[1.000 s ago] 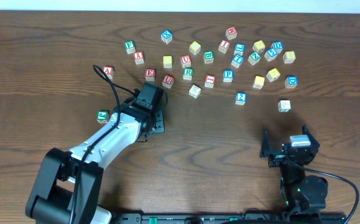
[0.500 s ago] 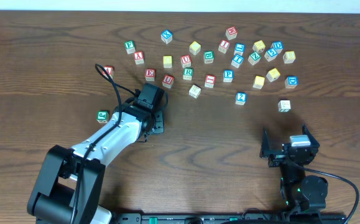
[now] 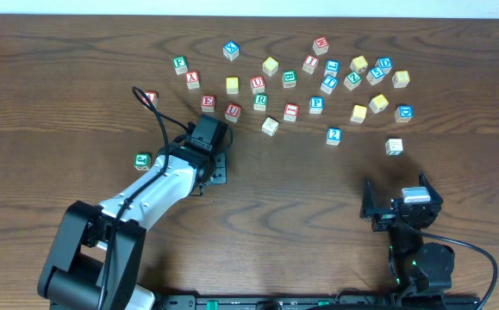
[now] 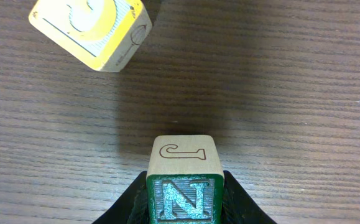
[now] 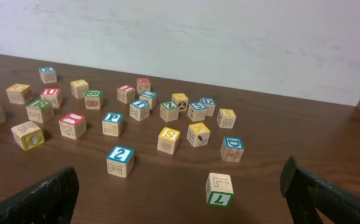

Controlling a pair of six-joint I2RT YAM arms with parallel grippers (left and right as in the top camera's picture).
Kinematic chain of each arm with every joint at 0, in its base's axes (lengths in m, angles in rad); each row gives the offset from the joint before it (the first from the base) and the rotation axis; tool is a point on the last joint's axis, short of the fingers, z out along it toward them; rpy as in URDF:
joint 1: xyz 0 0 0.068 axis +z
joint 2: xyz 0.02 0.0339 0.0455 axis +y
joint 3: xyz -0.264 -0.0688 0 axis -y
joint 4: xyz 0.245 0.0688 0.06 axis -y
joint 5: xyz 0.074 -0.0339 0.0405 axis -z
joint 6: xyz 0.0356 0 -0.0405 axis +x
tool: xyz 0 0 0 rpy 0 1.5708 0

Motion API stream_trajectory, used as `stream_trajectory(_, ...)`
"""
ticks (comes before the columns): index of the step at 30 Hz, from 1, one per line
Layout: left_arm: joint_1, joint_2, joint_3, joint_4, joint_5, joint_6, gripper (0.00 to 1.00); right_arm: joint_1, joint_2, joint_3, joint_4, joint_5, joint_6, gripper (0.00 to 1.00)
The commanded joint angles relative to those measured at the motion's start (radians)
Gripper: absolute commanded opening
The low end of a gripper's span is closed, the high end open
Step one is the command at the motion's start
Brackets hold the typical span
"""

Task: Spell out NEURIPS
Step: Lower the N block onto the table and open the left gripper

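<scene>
My left gripper (image 4: pixel 184 200) is shut on the green N cube (image 4: pixel 183 196), whose side face shows a J, just above the wood. In the overhead view the left gripper (image 3: pixel 215 162) covers that cube, below the red E (image 3: pixel 208 102) and red U (image 3: pixel 233 111). Green R (image 3: pixel 260 102), blue P (image 3: pixel 316 104), red I (image 3: pixel 310 63) and yellow S (image 3: pixel 358 113) lie further right. A yellow-faced cube (image 4: pixel 89 31) sits ahead of the N. My right gripper (image 3: pixel 398 203) rests open and empty near the front edge, seen also as the right gripper (image 5: pixel 180 199).
Several other letter and number cubes are scattered across the back of the table, among them a blue 2 (image 5: pixel 120 160) and a green 7 (image 5: pixel 219 189) nearest the right gripper. A lone green cube (image 3: pixel 142 160) lies left of the left arm.
</scene>
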Motion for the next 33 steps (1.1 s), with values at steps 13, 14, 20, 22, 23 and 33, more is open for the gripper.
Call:
stream_trajectory(13, -0.001, 0.039, -0.005, 0.016, -0.027, 0.017, 0.17, -0.009, -0.003, -0.001, -0.005, 0.0, 0.015, 0.99)
stream_trajectory(14, -0.001, 0.039, -0.005, 0.016, -0.027, 0.017, 0.21, -0.009, -0.003, -0.001, -0.005, 0.001, 0.014, 0.99)
stream_trajectory(20, -0.001, 0.039, -0.005, 0.016, -0.027, 0.017, 0.41, -0.009, -0.003, -0.001, -0.005, 0.001, 0.015, 0.99)
stream_trajectory(22, -0.001, 0.039, -0.005, 0.016, -0.027, 0.017, 0.51, -0.009, -0.003, -0.001, -0.005, 0.001, 0.015, 0.99)
stream_trajectory(23, -0.001, 0.039, -0.005, 0.015, -0.027, 0.017, 0.51, -0.009, -0.003, -0.001, -0.005, 0.001, 0.015, 0.99)
stream_trajectory(33, -0.001, 0.029, -0.004, 0.011, -0.027, 0.018, 0.52, -0.009, -0.003, -0.001, -0.005, 0.001, 0.015, 0.99)
